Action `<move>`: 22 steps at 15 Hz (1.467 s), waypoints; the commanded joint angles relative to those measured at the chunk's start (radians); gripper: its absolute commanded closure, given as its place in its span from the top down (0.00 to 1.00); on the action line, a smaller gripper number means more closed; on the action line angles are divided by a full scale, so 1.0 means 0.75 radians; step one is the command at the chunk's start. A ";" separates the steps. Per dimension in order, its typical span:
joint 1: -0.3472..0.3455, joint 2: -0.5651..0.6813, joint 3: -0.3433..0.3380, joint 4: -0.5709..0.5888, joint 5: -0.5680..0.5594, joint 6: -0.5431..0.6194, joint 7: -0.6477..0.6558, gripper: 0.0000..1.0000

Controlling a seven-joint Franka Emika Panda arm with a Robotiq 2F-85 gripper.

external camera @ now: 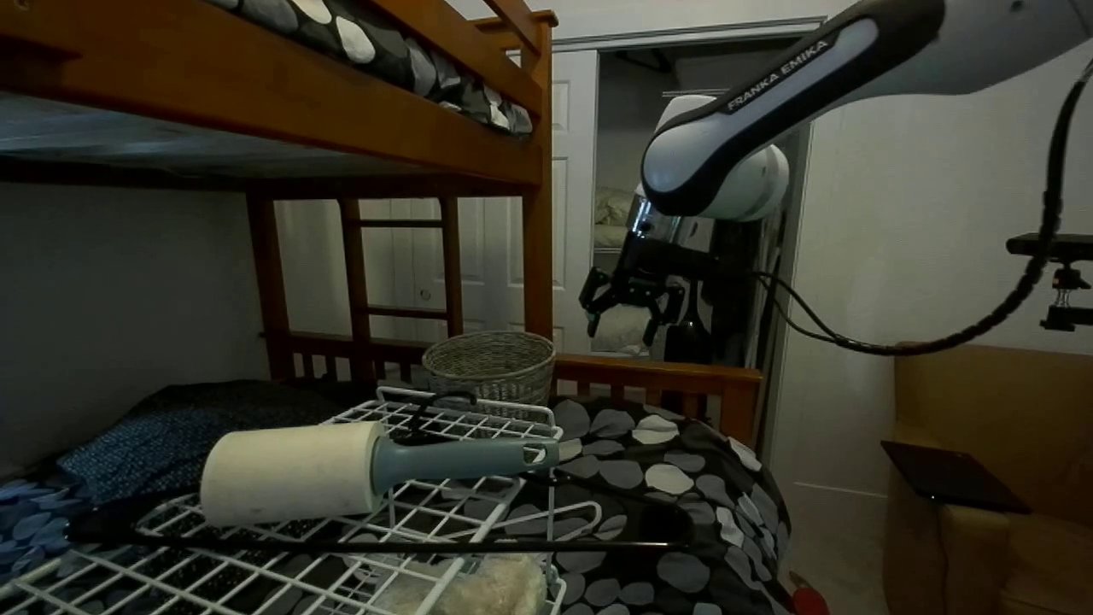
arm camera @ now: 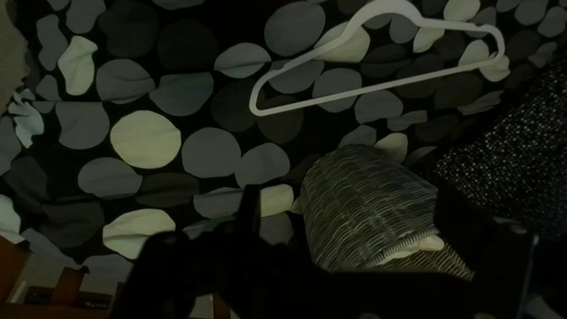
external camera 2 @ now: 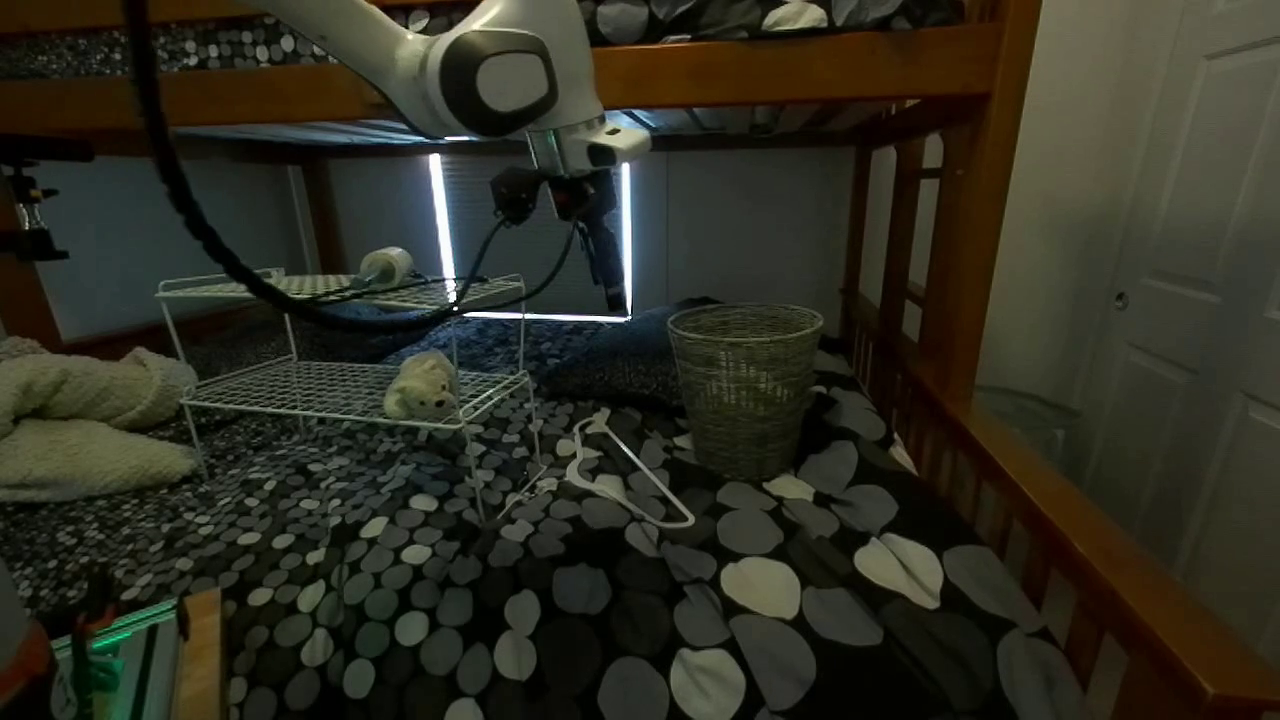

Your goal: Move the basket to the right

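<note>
Woven basket (external camera 2: 748, 400) stands upright on the spotted surface (external camera 2: 640, 625), near the wooden rail (external camera 2: 1090, 550), w/ a dark pillow (external camera 2: 615, 360) close by. In the wrist view there's a pale item (arm camera: 429, 243) at its mouth; can't tell what. A white hanger (arm camera: 354, 91) lies flat on the same surface near the basket, i.e. betw. it & the white wire rack (external camera 2: 290, 390).

Robot's hand (external camera: 621, 336) hangs in mid-air, pointing down at a slight tilt, fingers (external camera: 591, 318) spread wide. It's apart from the basket in both exterior views. From the wrist cam the hand's mostly a black shape, so not much detail there.

Rack has 2 tiers. Top one carries a cream roll (external camera: 290, 474) w/ a blue-grey handle (external camera: 461, 459), lying on its side, plus a black hanger (external camera: 410, 545); can't tell if those two touch. Bottom one: a cream plush toy (external camera 2: 422, 388), approx. at the end nearer the basket. A pale fleecy blanket (external camera 2: 95, 420) is heaped near the rack's opposite end. Wooden upper bunk (external camera 2: 800, 75) runs overhead. Off to the side, a tan armchair (external camera: 990, 393) w/ a flat dark thing (external camera: 952, 476) on its arm.
</note>
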 commanded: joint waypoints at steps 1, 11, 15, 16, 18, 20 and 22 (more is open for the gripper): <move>0.027 0.226 -0.020 0.256 -0.085 -0.028 0.192 1.00; 0.150 0.484 -0.131 0.567 -0.221 -0.001 0.543 1.00; 0.153 0.494 -0.137 0.584 -0.222 -0.001 0.546 1.00; 0.153 0.494 -0.137 0.585 -0.222 -0.001 0.546 1.00; 0.157 0.573 -0.160 0.669 -0.225 -0.038 0.591 1.00; 0.157 0.634 -0.184 0.725 -0.216 -0.054 0.617 1.00; 0.154 0.691 -0.199 0.774 -0.196 -0.071 0.610 1.00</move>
